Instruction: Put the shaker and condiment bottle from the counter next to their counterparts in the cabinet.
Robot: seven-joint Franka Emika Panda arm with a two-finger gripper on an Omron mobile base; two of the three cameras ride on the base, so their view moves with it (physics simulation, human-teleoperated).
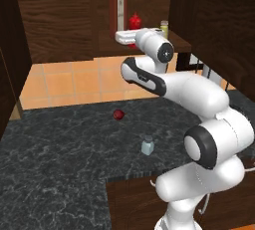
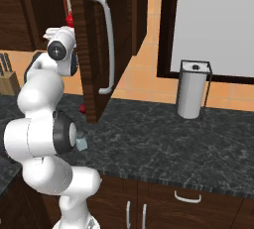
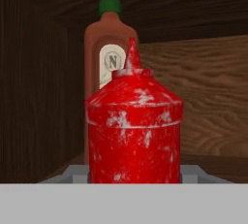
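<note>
Condiment bottle (image 3: 134, 131) apparently gripped, crowding tall bottle (image 3: 107, 48)

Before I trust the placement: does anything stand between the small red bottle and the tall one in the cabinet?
Nothing visible does. The small red bottle stands right before the tall bottle in the cabinet, between the gripper's fingers.

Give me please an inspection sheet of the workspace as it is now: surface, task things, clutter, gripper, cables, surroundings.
Surface: dark marbled counter.
Job's things: shaker upright on the counter; condiment bottle at the cabinet shelf, before the tall red bottle; yellowish shaker on the shelf.
Clutter: small dark-red round thing on the counter; knife block; paper towel holder.
Grippers: gripper at the condiment bottle, shut on it.
Cables: nothing seen.
Surroundings: open cabinet door, orange tiled wall.
</note>
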